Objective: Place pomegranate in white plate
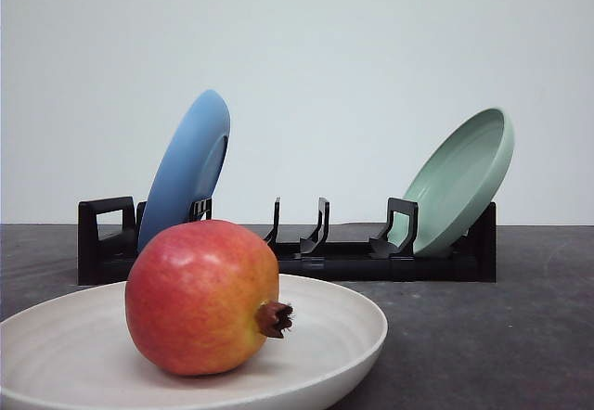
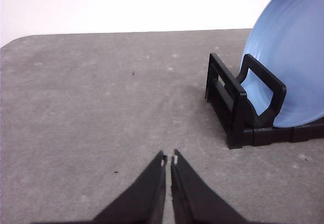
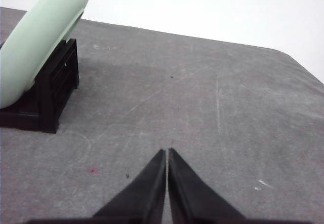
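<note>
Already pomegranate [image 1: 202, 297] sits in white plate [image 1: 343, 322]; left tool [image 2: 169, 159], right tool [image 3: 167, 152] closed, empty.

bright, even light; soft shadows

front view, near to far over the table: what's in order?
white plate with the pomegranate resting in it → bare stretch of grey table → black dish rack, holding the blue plate at its left end and the pale green plate at its right end → white wall.
</note>
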`<state>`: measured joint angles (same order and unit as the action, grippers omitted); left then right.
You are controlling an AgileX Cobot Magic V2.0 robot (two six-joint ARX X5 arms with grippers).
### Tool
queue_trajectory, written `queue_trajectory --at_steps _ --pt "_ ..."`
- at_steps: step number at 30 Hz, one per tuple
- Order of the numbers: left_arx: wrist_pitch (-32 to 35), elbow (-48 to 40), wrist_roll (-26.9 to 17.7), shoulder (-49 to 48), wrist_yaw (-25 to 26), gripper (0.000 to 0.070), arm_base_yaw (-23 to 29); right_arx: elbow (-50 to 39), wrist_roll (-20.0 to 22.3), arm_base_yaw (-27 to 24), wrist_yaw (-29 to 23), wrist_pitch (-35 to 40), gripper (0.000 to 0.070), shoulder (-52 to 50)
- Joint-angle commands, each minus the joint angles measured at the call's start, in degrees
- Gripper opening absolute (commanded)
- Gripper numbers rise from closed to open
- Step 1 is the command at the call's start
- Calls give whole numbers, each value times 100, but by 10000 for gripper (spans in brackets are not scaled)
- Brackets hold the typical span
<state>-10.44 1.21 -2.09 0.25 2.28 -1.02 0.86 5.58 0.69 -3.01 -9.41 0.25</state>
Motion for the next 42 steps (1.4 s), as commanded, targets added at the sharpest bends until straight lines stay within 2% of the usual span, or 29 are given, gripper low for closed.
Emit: queue_trajectory --at_steps 1,42 --pt "-30 -52 20 -9 28 0 2 -15 -57 -7 -2 37 0 -4" --pt "-28 -52 20 -9 28 0 2 -15 -57 -7 -2 37 0 -4"
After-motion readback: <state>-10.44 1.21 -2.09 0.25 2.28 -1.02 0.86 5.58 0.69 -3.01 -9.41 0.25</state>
